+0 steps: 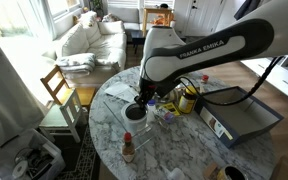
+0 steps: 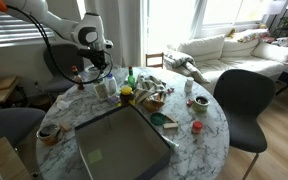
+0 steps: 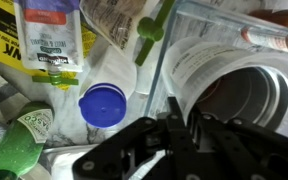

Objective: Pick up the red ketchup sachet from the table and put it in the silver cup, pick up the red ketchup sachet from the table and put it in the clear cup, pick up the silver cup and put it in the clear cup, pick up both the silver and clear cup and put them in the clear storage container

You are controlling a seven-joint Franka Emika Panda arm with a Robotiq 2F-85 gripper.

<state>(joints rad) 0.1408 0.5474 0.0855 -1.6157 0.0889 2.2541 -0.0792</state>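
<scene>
My gripper (image 3: 179, 125) is shut on the near rim of the clear cup (image 3: 196, 68), with the rim between the fingers. The silver cup (image 3: 269, 95) sits nested inside it, dark within. In both exterior views the gripper (image 1: 140, 101) (image 2: 105, 76) points down at the far side of the round table and is at the rim of the cups (image 1: 136, 112) (image 2: 106, 89). The clear storage container (image 1: 241, 115) (image 2: 120, 146) is right under the gripper, around the cups. I cannot make out any red ketchup sachet.
A blue lid (image 3: 106, 104), a green bottle (image 3: 17, 152) and printed packets (image 3: 54, 40) crowd the table beside the cups. A red-capped sauce bottle (image 1: 128, 148) stands near the table edge. A yellow-lidded jar (image 2: 127, 93), small lids (image 2: 169, 123) and a dark chair (image 2: 249, 100) are nearby.
</scene>
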